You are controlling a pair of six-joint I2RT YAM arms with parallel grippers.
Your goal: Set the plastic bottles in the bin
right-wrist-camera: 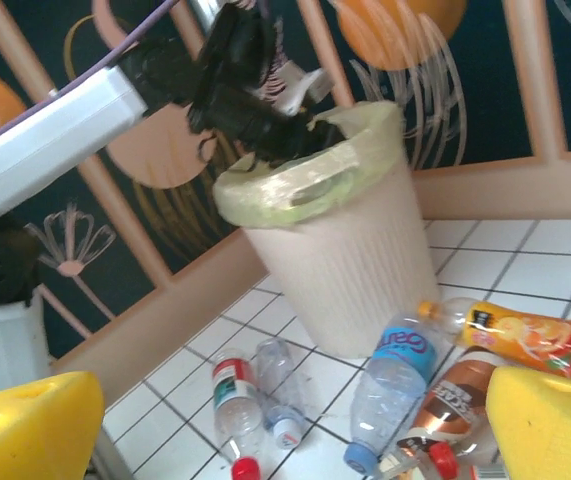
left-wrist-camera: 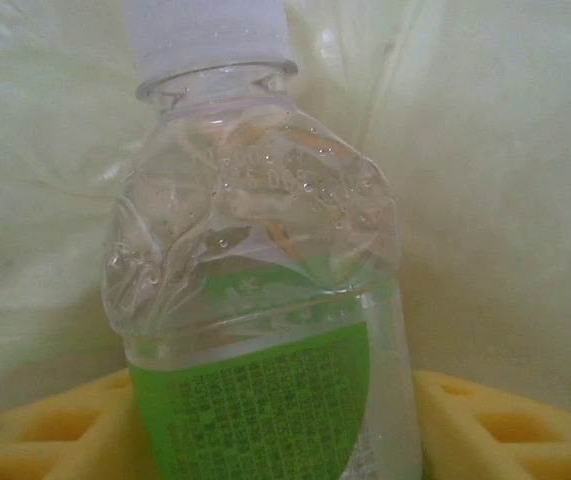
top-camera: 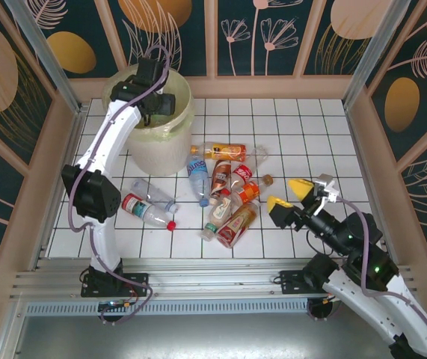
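Observation:
My left gripper (top-camera: 157,101) hangs over the mouth of the bin (top-camera: 161,142), a large cream bucket with a yellowish liner. Its yellow pads (left-wrist-camera: 55,430) press both sides of a clear plastic bottle (left-wrist-camera: 255,250) with a green label, cap pointing away from the camera, against the liner. Several more plastic bottles lie on the tiles: an orange-label one (top-camera: 220,152), a blue-label one (top-camera: 197,173), a cluster (top-camera: 232,198) and two by the left arm (top-camera: 149,206). My right gripper (top-camera: 289,194) stands open and empty to the right of the cluster, facing the bin (right-wrist-camera: 345,260).
Wooden walls with dark leaf panels close in the white tiled floor (top-camera: 310,134) on three sides. The left arm's white link (right-wrist-camera: 55,120) reaches across above the bin. A metal rail (top-camera: 198,280) runs along the near edge.

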